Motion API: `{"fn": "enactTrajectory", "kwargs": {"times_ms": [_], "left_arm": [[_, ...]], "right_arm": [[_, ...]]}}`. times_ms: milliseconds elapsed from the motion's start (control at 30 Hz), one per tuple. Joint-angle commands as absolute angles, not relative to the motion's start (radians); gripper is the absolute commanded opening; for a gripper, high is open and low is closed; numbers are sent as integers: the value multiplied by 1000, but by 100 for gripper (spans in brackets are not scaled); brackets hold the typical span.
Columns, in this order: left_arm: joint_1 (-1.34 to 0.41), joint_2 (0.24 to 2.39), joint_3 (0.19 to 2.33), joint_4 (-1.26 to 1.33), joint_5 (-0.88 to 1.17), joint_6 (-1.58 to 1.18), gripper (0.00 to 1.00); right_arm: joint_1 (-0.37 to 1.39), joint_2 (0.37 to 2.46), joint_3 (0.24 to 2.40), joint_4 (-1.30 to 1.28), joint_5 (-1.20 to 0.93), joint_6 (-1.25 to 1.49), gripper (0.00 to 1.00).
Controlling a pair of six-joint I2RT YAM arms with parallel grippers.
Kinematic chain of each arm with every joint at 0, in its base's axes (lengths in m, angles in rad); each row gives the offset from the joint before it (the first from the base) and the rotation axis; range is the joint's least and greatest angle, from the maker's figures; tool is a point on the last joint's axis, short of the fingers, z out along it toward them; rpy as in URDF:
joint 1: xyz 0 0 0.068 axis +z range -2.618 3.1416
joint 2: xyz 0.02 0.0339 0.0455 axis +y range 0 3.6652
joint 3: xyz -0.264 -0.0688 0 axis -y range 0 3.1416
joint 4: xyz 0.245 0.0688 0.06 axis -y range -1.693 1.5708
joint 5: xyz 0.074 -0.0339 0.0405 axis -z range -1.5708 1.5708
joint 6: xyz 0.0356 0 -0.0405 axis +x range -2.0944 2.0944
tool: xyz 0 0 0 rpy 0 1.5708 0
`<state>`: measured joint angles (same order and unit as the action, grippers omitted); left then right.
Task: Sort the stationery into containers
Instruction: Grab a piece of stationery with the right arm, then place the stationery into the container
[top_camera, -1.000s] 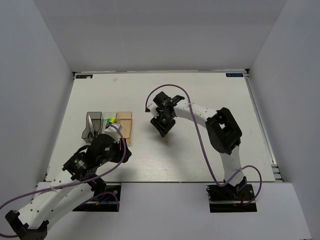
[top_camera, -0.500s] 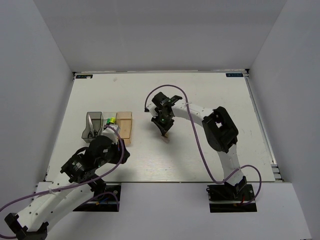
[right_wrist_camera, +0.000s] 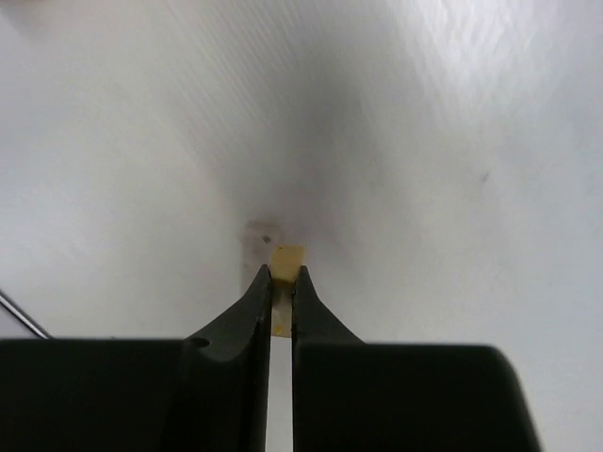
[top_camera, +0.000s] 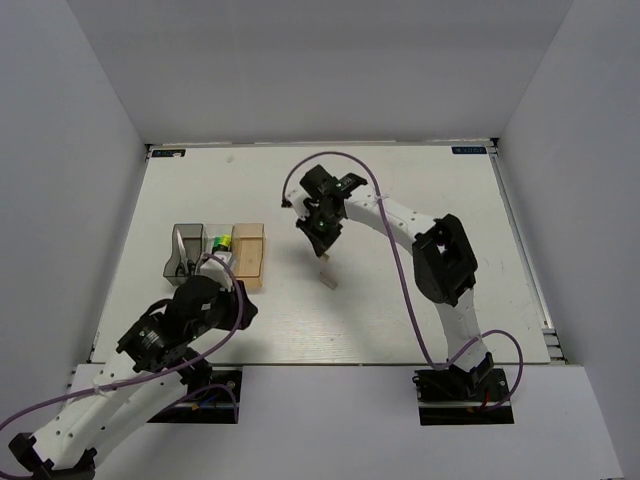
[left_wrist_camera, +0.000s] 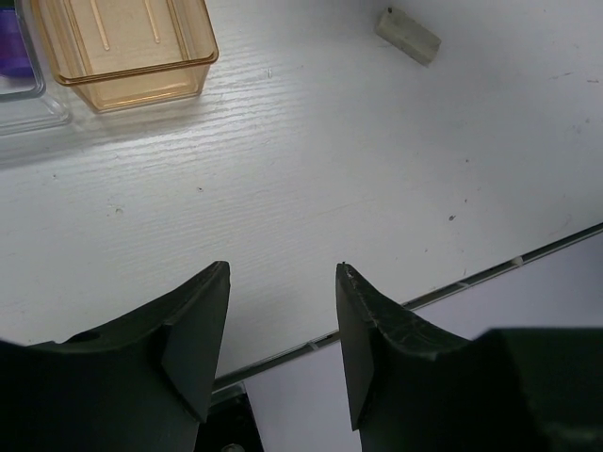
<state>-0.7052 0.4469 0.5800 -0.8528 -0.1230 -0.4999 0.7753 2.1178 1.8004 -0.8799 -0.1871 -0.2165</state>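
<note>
My right gripper (top_camera: 321,252) is shut on a small beige eraser (right_wrist_camera: 286,256) and holds it above the table; the eraser hangs from the fingertips in the top view (top_camera: 323,263). A second eraser (top_camera: 328,282) lies on the table just below it and also shows in the left wrist view (left_wrist_camera: 407,36). The grey translucent box (top_camera: 185,252) holds highlighters with green and yellow ends (top_camera: 220,241). The tan box (top_camera: 249,252) stands right of it and looks empty in the left wrist view (left_wrist_camera: 122,42). My left gripper (left_wrist_camera: 283,275) is open and empty, well up near the table's front edge (top_camera: 240,305).
White walls enclose the table on three sides. The table's front edge (left_wrist_camera: 443,287) runs just beyond my left fingertips. A purple cable (top_camera: 400,270) loops along the right arm. A sliver of the grey box with something purple in it (left_wrist_camera: 14,47) shows at the left wrist view's corner.
My right gripper has lifted and moved a little away from the near edge with one eraser in it, leaving the other on the table. My left arm has drawn back slightly.
</note>
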Motion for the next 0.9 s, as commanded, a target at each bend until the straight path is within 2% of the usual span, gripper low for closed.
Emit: {"fn": "enactTrajectory", "kwargs": {"times_ms": [0, 333, 467, 867], "left_arm": [[-709, 420, 581, -854, -144, -511, 59], [-709, 347, 620, -861, -198, -512, 58], [-710, 327, 627, -865, -230, -526, 58], [-707, 293, 620, -917, -216, -560, 57]], "right_arm": [[811, 2054, 1944, -891, -316, -224, 0], [861, 2039, 1859, -487, -557, -206, 0], [874, 2112, 1917, -375, -646, -227, 0], [916, 2281, 2017, -230, -620, -270, 0]]}}
